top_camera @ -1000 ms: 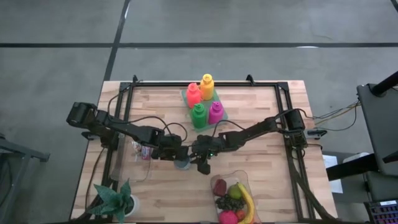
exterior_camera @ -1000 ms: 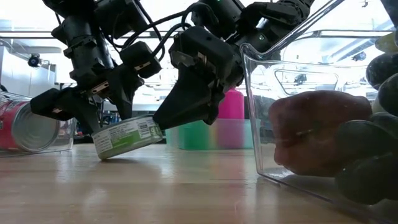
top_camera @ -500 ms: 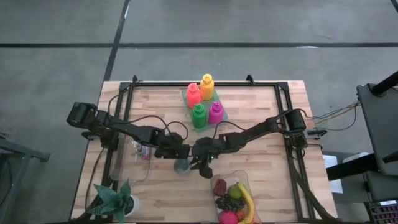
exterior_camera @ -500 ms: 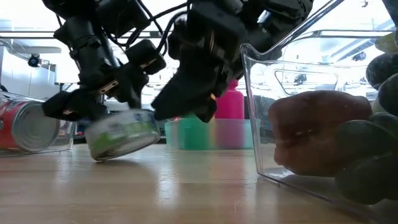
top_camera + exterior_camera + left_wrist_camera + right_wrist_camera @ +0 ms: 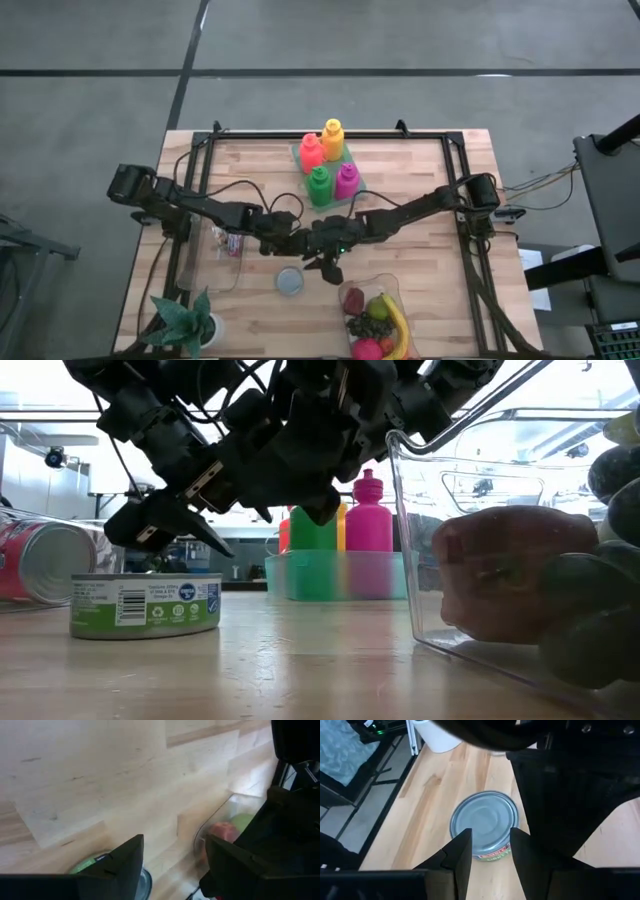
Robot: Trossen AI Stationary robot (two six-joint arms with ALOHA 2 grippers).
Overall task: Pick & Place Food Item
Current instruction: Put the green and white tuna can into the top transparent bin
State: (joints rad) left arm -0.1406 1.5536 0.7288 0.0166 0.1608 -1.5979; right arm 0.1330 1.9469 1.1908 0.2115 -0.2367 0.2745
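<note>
At table centre, tuna can (image 5: 290, 281) upright and free, left tool (image 5: 288, 243) released, right tool (image 5: 331, 264) parted, empty.

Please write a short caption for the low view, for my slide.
Green-labelled can upright on the table, both arms above it.

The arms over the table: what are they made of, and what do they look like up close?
Both arms are dark, jointed links with loose black cables looping along them. The left gripper and right gripper each end in two flat, matte black fingers. The material cannot be told from here.
</note>
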